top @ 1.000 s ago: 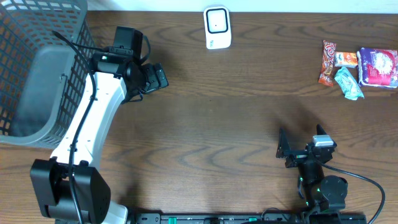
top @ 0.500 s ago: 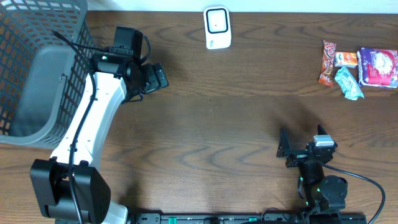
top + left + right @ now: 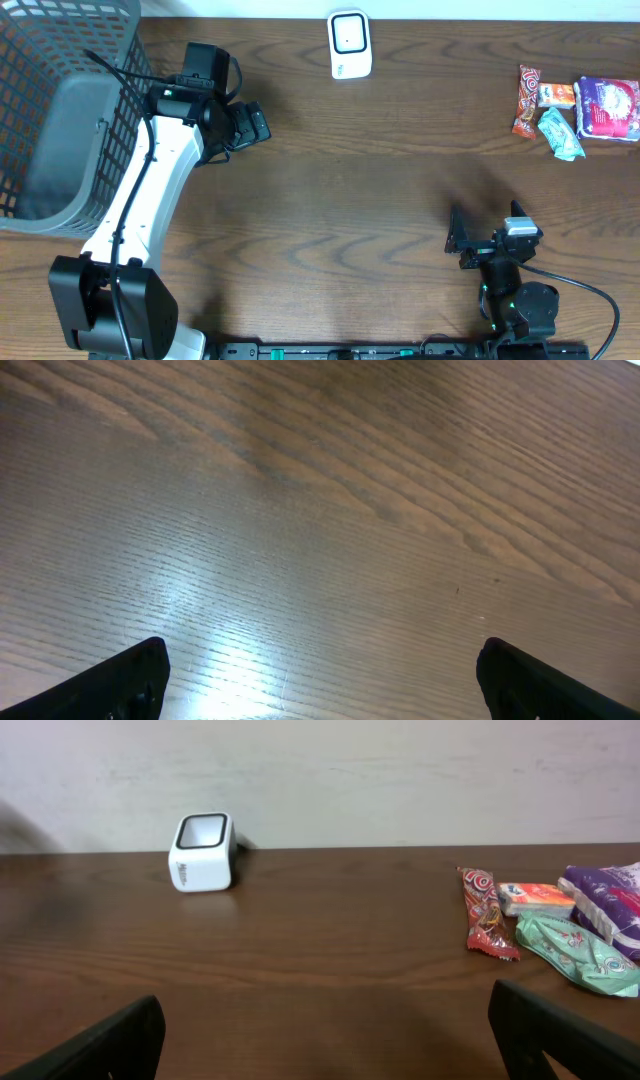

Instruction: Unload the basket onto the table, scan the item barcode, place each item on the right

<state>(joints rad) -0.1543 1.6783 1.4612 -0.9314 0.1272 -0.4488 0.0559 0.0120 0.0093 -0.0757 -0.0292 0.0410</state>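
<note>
I have the brown wood-grain worktop filling the overhead view. The biggest thing on it is a grey mesh basket at the far left corner, with a grey liner or slab inside it.

The left arm, white with black joints, runs from its base at the near left edge up beside the basket. The left end effector points out over bare wood to the right of the basket. In the left wrist view its two dark fingers sit at the bottom corners, spread wide, with only wood grain between them, so it is released and empty.

The right arm is folded low at the near right edge. The right end effector is also spread wide in its wrist view, with nothing between the jaws. It faces the far edge of the worktop.

The scanner, a small white box with a dark-rimmed window, stands at the far edge near the middle, well apart from both arms. In the right wrist view it appears at left, in front of a pale wall.

The snacks lie in a loose cluster at the far right corner, untouched, well apart from the scanner. The purple pack is outermost. The green pack lies just beside it on the near side. The red bar is nearest the scanner, and the small orange pack lies between the bar and the purple pack.
</note>
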